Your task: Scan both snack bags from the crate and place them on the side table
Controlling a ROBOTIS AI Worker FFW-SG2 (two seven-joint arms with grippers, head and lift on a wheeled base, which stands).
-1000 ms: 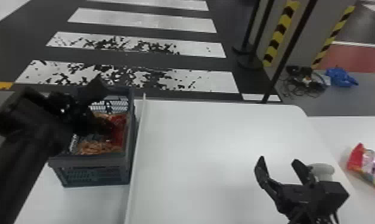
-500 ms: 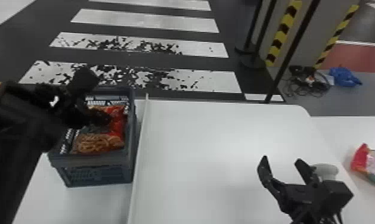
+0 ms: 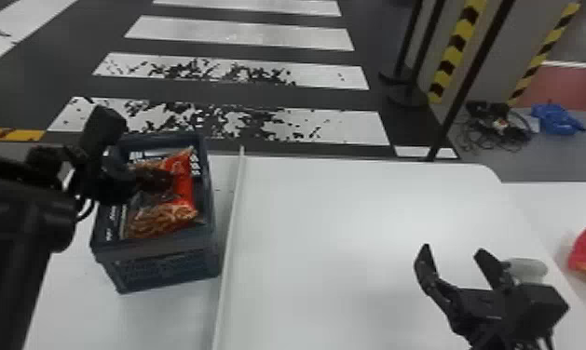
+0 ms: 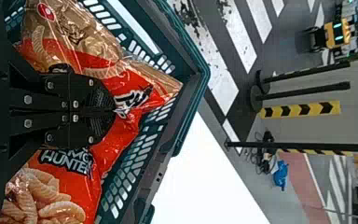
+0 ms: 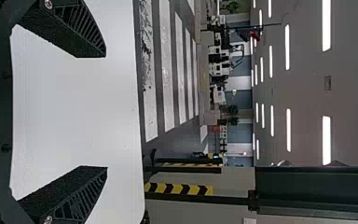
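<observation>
Left gripper (image 3: 166, 179) clenched on the red snack bag (image 3: 183, 184), inside the crate (image 3: 166, 274)

Nearest in the head view, on the robot's right, the right gripper (image 3: 454, 251) is held over the white table (image 3: 352, 209). In the right wrist view its fingers (image 5: 81, 35) stand wide apart, the gripper released, with white tabletop between them. Next to it in the head view is a pale rounded object (image 3: 529, 270), partly hidden. Farther right, a pink snack bag (image 3: 584, 253) lies on a white surface, cut off by the view's edge.

On the robot's left, the dark blue-grey crate sits on white just beside a raised pale strip (image 3: 232, 223). The red snack bag is within the crate's walls, curled snacks showing through its clear parts. The left arm reaches over the crate's left side. The left wrist view shows the left gripper (image 4: 114, 111) with its fingers brought together, the wrapper creased and gathered at the tips and spreading to both sides of them.

Beyond the table, worn white crossing stripes (image 3: 315, 125) run over dark floor. To the right stand black posts (image 3: 467, 88) and yellow-and-black striped tape (image 3: 457, 51); near them on the floor lie tangled cables (image 3: 496, 128) and a blue bundle (image 3: 557, 120).
</observation>
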